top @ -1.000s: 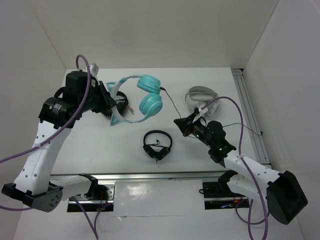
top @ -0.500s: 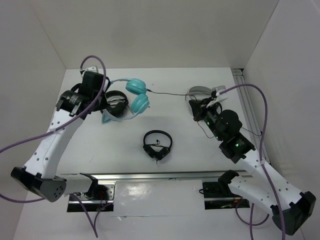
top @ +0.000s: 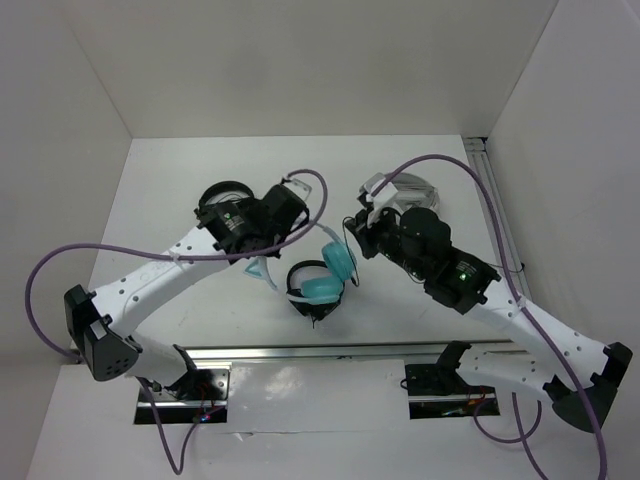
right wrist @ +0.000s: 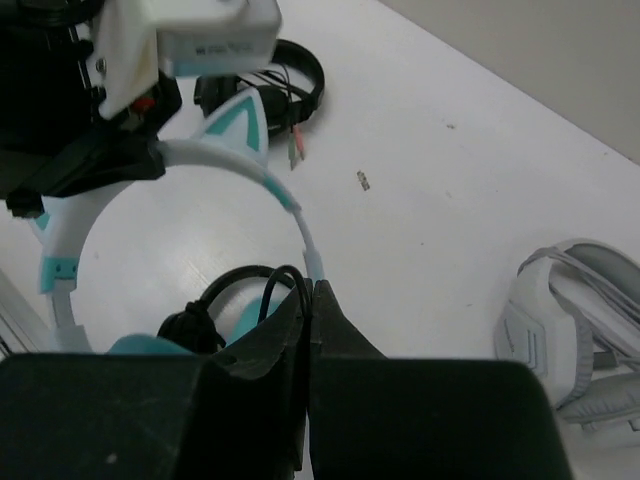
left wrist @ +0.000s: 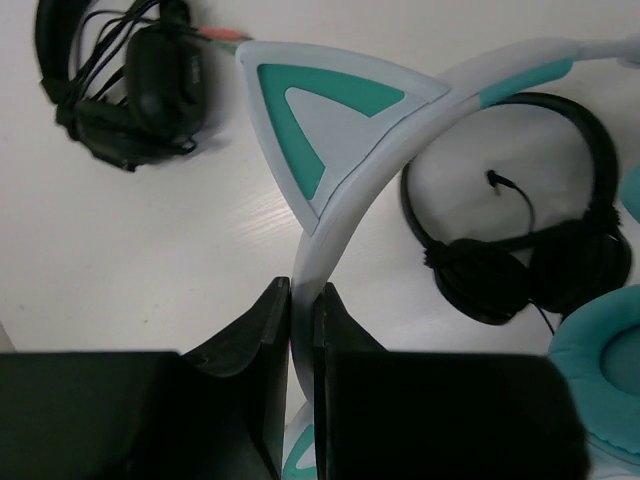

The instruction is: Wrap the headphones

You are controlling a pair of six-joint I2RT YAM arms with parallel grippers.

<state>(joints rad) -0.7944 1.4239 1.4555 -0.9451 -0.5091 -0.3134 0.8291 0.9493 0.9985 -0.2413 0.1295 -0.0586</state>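
Both jaws are clenched, left jaws on the band of the headphones [left wrist: 340, 200], held mid-tabletop [top: 300, 160] over a small black pair [left wrist: 480, 285], right jaws close by (on the cable? unclear), so winding seems in hand, next looping the cable round the band.

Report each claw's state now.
Left claw: shut on the headphones, at the headband.
Right claw: shut, apparently pinching the black cable.
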